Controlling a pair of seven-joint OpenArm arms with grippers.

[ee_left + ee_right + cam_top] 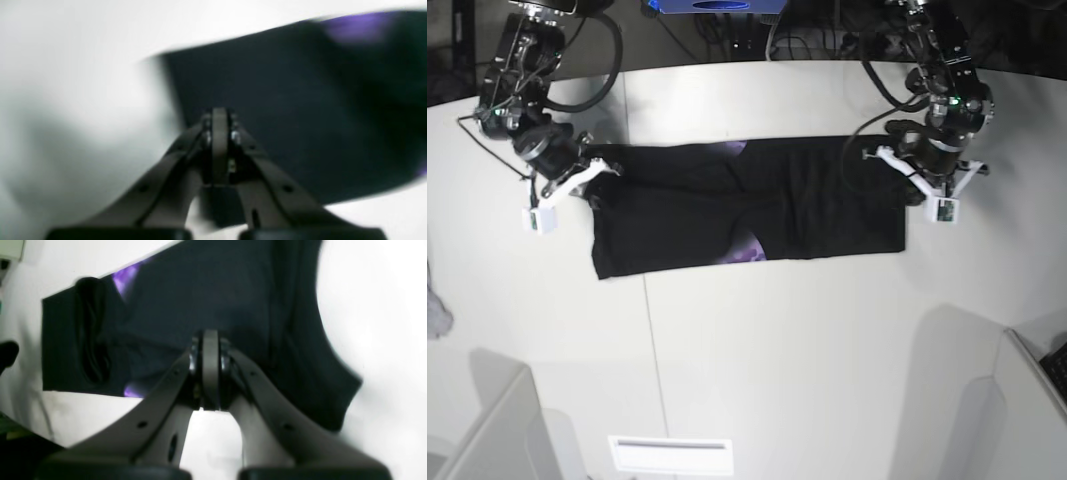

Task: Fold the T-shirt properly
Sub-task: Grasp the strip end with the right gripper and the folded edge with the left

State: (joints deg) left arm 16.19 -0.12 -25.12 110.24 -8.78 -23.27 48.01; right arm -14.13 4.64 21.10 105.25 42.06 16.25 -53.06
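Over T-shirt (pixel 747 205) ends, seemingly raised arms

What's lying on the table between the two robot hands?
In the base view, only the T-shirt spans the stretch between the right gripper and the left gripper, a long black band with a bit of purple print showing.
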